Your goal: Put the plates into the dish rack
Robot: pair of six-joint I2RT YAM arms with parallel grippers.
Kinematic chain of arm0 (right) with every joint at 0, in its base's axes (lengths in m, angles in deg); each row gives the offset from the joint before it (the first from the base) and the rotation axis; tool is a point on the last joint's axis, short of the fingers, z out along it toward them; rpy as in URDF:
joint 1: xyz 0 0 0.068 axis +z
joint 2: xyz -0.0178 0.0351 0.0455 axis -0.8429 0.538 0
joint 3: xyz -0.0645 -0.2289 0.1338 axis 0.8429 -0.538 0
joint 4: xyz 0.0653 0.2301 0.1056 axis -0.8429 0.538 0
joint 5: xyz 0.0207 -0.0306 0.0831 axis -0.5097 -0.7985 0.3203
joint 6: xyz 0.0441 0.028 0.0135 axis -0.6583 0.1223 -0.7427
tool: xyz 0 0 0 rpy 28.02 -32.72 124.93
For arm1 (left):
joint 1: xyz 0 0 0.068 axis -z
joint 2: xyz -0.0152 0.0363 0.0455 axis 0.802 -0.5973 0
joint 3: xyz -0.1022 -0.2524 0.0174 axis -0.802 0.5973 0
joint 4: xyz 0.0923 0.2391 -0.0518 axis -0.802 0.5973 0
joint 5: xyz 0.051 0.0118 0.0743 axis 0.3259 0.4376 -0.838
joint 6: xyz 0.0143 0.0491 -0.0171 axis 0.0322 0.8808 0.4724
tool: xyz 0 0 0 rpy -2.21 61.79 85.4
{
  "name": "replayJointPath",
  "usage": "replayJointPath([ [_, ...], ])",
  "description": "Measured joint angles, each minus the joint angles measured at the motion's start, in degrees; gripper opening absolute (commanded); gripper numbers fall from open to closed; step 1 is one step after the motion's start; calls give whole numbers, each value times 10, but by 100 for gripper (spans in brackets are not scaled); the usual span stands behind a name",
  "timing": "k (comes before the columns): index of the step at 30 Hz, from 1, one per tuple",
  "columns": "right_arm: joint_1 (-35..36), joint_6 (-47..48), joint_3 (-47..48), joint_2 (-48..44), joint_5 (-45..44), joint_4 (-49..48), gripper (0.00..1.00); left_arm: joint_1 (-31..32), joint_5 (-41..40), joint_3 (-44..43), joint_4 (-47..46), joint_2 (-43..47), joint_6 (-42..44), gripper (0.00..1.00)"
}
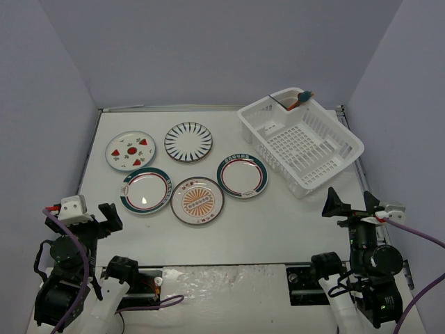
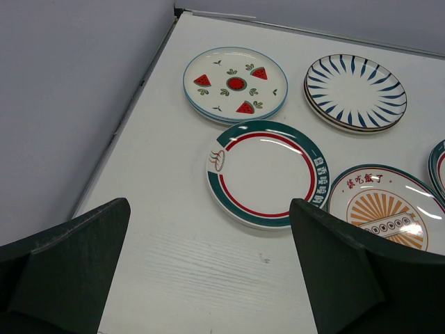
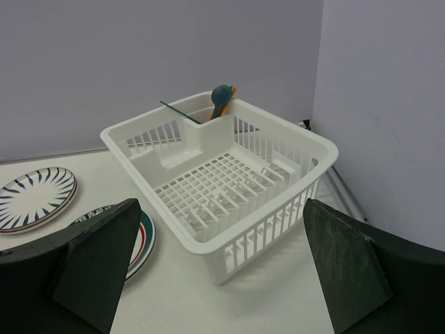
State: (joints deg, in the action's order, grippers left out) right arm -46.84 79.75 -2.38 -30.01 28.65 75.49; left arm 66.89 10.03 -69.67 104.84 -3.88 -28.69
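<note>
Five plates lie flat on the white table: a red-fruit plate, a striped plate, a green-and-red rimmed plate, an orange sunburst plate and a second green-and-red rimmed plate. The white dish rack stands at the back right, holding no plates, with utensils in its corner cup. My left gripper is open near the front left, short of the rimmed plate. My right gripper is open near the front right, facing the rack.
Grey walls close in the table on the left, back and right. A blue and orange utensil sticks out of the rack's cup. Bare table lies between the plates and the arm bases.
</note>
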Motion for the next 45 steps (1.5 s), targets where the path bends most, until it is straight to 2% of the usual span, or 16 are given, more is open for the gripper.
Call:
replayJointPath([
  [11, 0, 0, 2, 2, 1, 0, 100, 0, 5, 0, 0, -10, 0, 97],
  [15, 0, -8, 24, 32, 8, 1, 100, 0, 13, 0, -1, -34, 0, 97],
  [19, 0, -23, 75, 119, 57, 1, 100, 0, 31, -1, -6, -84, -10, 97],
  [25, 0, -65, 145, 286, 125, 4, 100, 0, 64, -29, -13, -222, -22, 97],
  [30, 0, -119, 153, 362, 189, 3, 100, 0, 79, -44, -23, -288, -23, 97],
  [34, 7, -185, 115, 411, 268, -55, 100, 0, 91, -44, -34, -301, -23, 97],
  [39, 63, -264, 35, 470, 295, -127, 100, 0, 101, -39, -54, -285, -24, 97],
  [45, 224, -334, -19, 557, 233, -244, 98, 0, 108, -24, -67, -258, -28, 97],
])
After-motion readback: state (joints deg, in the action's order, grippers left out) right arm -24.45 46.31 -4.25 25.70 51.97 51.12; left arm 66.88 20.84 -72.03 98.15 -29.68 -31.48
